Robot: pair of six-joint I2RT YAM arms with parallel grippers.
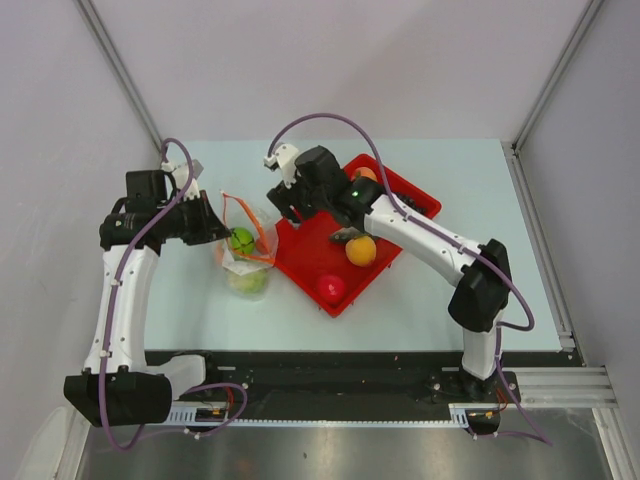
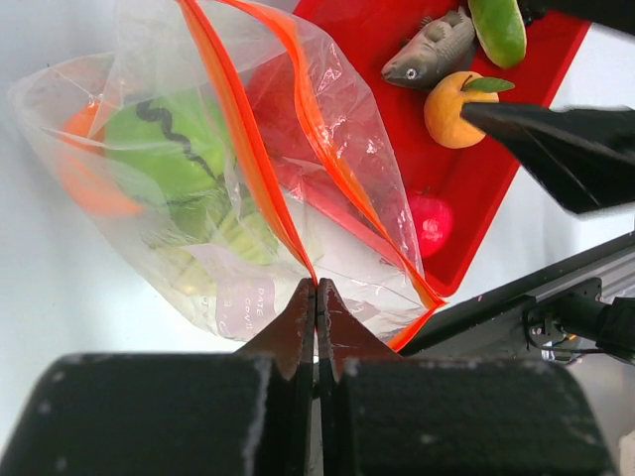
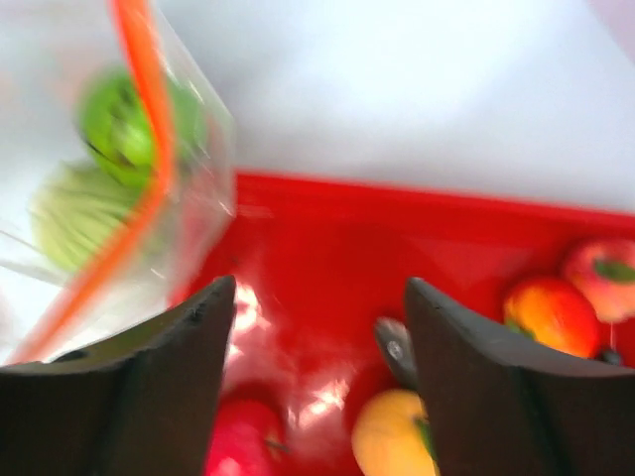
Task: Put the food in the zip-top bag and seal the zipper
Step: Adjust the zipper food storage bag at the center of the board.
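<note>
Two pincers show: the left pincer [image 2: 316, 296] is clamped on the bag's [image 2: 347, 129] orange strip [image 2: 243, 149], the bag's mouth spread just ahead, a green melon [image 2: 164, 149] inside. The right pincer [image 3: 317, 288] gapes empty above the red tray [image 3: 327, 218], an orange [image 3: 392, 436] under its gap.

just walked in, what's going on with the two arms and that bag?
Bagging toy food. The left end effector is shut on the zipper strip of the zip-top bag, holding its mouth open. A striped melon and a cabbage are already inside. The right end effector is open and empty over the red tray, beside the bag. An orange, a fish and a tomato lie on the tray. The bag is not yet sealed.
</note>
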